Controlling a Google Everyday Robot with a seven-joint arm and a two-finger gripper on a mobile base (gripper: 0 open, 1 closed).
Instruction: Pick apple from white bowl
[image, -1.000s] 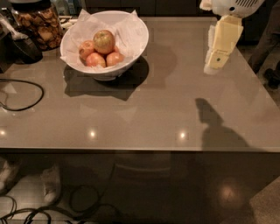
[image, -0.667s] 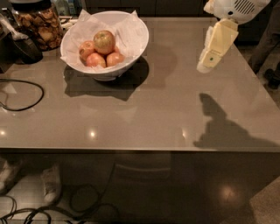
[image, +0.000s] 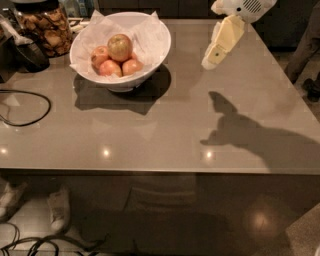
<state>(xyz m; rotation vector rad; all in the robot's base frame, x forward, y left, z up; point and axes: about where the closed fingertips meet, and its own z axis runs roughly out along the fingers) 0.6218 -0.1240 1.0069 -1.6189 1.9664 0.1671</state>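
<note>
Above the far right part of the worktop (image: 165, 135), the gripper (image: 213, 56) hangs open with no apple in it.

Over the last second the gripper has slid from near the right edge toward the far left corner, and its shadow (image: 235, 131) has followed across the surface. The reach looks under way, but the pick has not begun. The tool is spread, not pressed together. The apple (image: 120, 47) sits on crumpled paper (image: 150, 40) in the bowl near the far left corner, resting on top of three smaller apples (image: 111, 68). Bare surface lies between gripper and bowl, so the sideways path looks open. The glass jar (image: 50, 30) stands just beside the bowl at the far left corner, and a cable (image: 31, 107) loops along the left edge, both beyond the likely approach.
</note>
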